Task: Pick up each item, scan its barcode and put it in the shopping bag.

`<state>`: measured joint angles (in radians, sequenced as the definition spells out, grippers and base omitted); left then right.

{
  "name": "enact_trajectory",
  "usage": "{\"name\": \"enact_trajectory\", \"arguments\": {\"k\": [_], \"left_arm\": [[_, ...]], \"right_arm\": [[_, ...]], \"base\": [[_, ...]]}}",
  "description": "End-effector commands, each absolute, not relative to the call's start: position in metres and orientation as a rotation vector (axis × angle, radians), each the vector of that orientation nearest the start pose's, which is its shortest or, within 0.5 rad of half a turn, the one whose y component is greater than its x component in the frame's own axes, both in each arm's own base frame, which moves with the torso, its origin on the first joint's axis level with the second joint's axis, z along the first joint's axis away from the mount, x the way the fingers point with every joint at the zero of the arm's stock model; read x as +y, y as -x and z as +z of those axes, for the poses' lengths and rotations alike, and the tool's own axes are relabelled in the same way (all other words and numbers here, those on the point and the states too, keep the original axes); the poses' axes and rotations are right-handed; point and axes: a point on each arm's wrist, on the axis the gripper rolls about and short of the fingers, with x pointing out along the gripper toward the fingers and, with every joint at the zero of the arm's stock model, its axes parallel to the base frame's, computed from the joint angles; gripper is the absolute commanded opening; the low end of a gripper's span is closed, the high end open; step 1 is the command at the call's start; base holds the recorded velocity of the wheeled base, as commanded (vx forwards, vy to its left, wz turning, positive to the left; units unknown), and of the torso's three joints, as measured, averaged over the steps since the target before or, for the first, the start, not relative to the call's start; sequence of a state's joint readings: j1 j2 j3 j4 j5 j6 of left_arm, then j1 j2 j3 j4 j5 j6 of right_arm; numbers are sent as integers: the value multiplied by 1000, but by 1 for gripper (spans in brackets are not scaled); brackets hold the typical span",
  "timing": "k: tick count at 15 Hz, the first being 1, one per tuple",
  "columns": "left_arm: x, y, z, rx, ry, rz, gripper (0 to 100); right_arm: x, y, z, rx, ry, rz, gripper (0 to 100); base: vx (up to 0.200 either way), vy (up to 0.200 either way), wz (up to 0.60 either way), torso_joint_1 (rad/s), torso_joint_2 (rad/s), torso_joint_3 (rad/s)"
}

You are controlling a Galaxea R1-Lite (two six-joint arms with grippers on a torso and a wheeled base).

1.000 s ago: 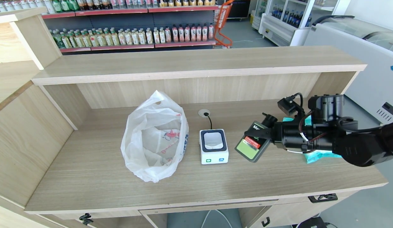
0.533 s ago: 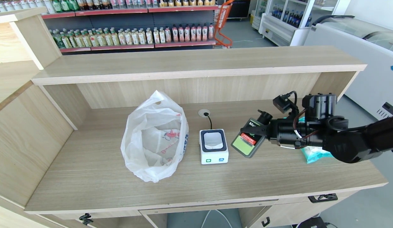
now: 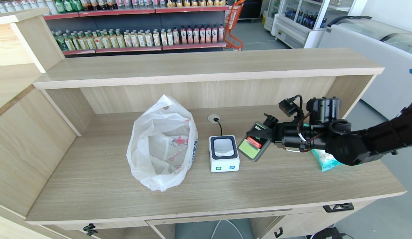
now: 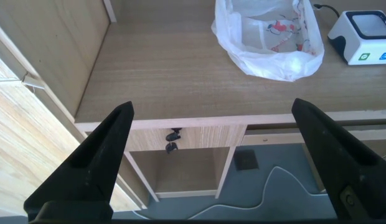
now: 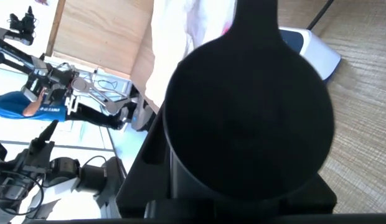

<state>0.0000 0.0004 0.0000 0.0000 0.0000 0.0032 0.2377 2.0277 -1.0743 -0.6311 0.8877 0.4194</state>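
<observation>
My right gripper (image 3: 260, 134) is shut on a dark pump bottle with a green and red label (image 3: 253, 145), held tilted just right of the white barcode scanner (image 3: 223, 153) and a little above the counter. In the right wrist view the bottle's round black pump top blocks much of the picture, with the scanner (image 5: 311, 46) behind it. The white plastic shopping bag (image 3: 162, 142) stands open left of the scanner. My left gripper (image 4: 211, 162) is open, off the counter's front edge, with the bag (image 4: 268, 34) and scanner (image 4: 364, 28) far from it.
A teal and white packet (image 3: 325, 159) lies on the counter under my right arm. The wooden counter (image 3: 109, 186) has a raised back shelf (image 3: 206, 66) and side walls. The scanner's cable (image 3: 219, 126) runs to a hole behind it.
My right gripper has carried the bottle leftward and slightly farther back, closing on the scanner's right side. The bag and scanner have stayed put.
</observation>
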Motion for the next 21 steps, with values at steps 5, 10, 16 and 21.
{"name": "enact_trajectory", "arguments": {"k": [5, 10, 16, 21], "left_arm": [[0, 23, 75, 0, -3, 0, 100], [0, 23, 75, 0, -3, 0, 100], [0, 23, 75, 0, -3, 0, 100], [0, 23, 75, 0, -3, 0, 100]], "right_arm": [[112, -379, 131, 566, -481, 1038, 0], [126, -388, 122, 565, -476, 1076, 0], [145, -407, 120, 544, -480, 1113, 0], [161, -421, 117, 538, -501, 1141, 0]], "base": [[0, 0, 0, 0, 0, 0], [0, 0, 0, 0, 0, 0], [0, 0, 0, 0, 0, 0], [0, 0, 0, 0, 0, 0]]}}
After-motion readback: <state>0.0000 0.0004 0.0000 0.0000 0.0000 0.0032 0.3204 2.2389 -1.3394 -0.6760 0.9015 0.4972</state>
